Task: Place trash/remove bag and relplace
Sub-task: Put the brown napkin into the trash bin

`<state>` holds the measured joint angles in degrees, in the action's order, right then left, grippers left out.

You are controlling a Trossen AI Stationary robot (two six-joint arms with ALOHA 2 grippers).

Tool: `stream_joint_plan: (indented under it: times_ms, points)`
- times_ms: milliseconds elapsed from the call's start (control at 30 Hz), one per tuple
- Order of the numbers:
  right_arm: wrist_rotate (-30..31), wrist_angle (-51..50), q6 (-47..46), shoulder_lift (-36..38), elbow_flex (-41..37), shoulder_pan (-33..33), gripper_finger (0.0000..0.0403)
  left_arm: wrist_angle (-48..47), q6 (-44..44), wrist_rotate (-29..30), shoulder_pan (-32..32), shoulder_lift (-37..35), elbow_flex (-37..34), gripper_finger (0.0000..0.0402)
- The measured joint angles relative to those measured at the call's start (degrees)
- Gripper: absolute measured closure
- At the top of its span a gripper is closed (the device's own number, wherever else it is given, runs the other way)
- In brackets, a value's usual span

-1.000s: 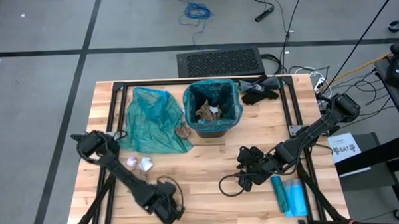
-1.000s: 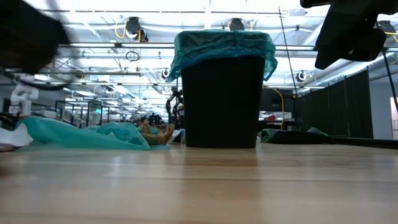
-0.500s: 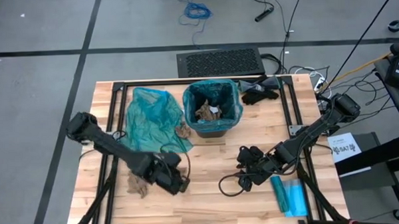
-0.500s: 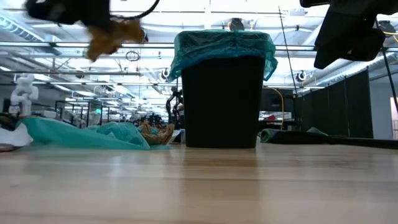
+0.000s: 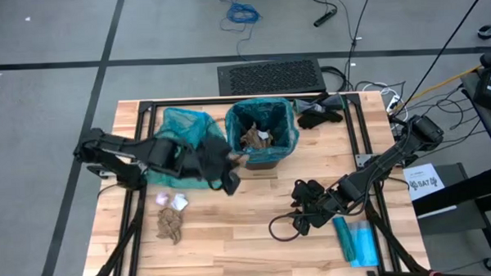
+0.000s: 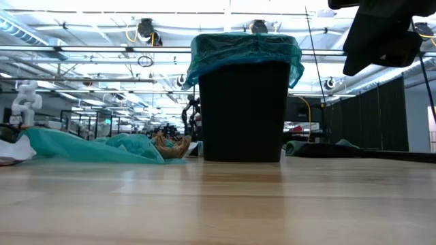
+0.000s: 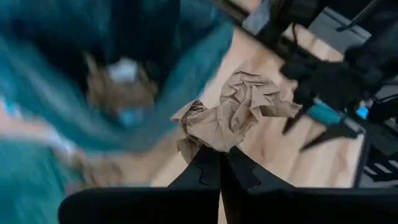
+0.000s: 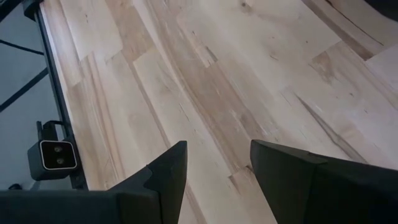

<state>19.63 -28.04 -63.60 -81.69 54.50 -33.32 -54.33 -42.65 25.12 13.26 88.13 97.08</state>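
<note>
High view: my left gripper [image 5: 229, 173] is hovering just beside the bin [image 5: 262, 134], near its rim; more trash [image 5: 171, 225] is lying on the table [image 5: 257, 236], well apart from the bin. My right gripper [image 5: 301, 216] is waiting over the table, nearer the camera than the bin.

Low view: bin is standing upright, teal bag [image 6: 245, 51] folded over its rim.

Left wrist view: my fingers [image 7: 202, 171] are pinching a brown paper wad [image 7: 239, 112], pressed together on it, bin blurred beyond.

Right wrist view: my fingers [image 8: 165, 171] are spread apart over bare wood.

The left gripper [image 5: 228, 173] reaches across the table, its fingers pinched together. The right gripper [image 8: 214, 163] rests low, fingers spread.
</note>
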Motion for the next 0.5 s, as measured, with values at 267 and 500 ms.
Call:
stream_joint_plan:
  times_ms: [267,500]
  points:
    - [0.0,0.0,-2.3,0.0,0.0,0.0,0.0234,0.3,10.9,-1.8,-10.7,0.2,1.0,0.0401]
    - [0.3,0.3,-4.3,0.0,0.0,0.0,0.0234,6.0,19.5,-3.8,-16.3,0.3,1.0,0.0401]
